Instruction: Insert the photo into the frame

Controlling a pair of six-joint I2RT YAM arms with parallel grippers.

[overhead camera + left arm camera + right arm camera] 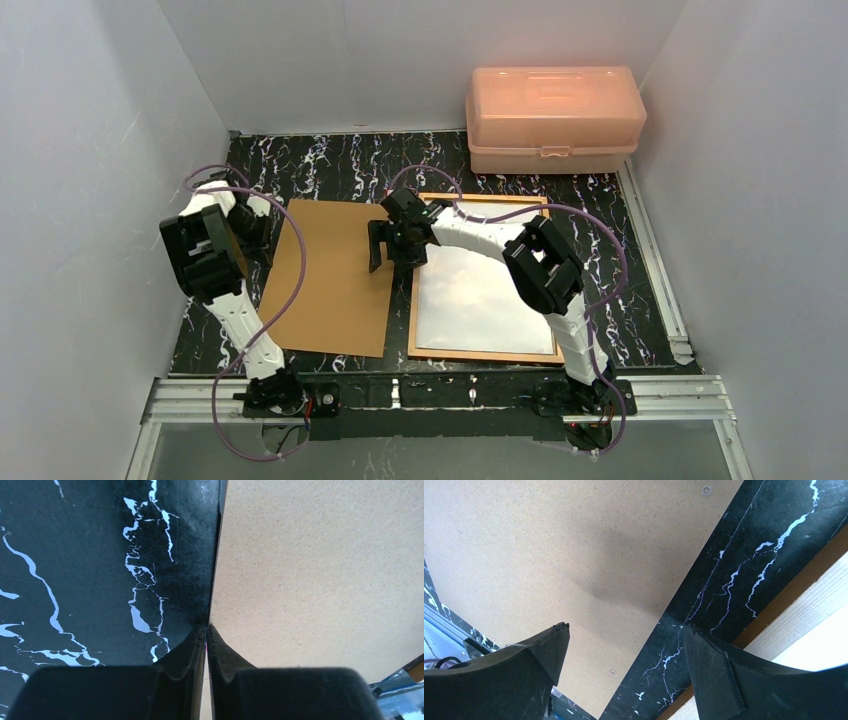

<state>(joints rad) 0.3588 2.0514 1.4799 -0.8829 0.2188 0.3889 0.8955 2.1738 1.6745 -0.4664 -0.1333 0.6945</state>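
Note:
The frame (pixel 412 300), a thin orange-brown wooden rectangle, lies flat right of centre; its rail also shows in the right wrist view (pixel 781 607). A whitish sheet, apparently the photo (pixel 485 290) with its plain side up, lies inside it, seen as a white patch in the right wrist view (pixel 824 652). My right gripper (pixel 392 245) (pixel 624 627) is open and empty above the dark strip between the frame and the brown backing board (pixel 335 275). My left gripper (pixel 260 226) (pixel 206 626) is shut, its tips at the board's left edge (pixel 320 570).
A pink plastic box (pixel 553 118) stands at the back right. The black marbled table (pixel 340 165) is enclosed by white walls on three sides. A metal rail (pixel 450 392) runs along the near edge by the arm bases.

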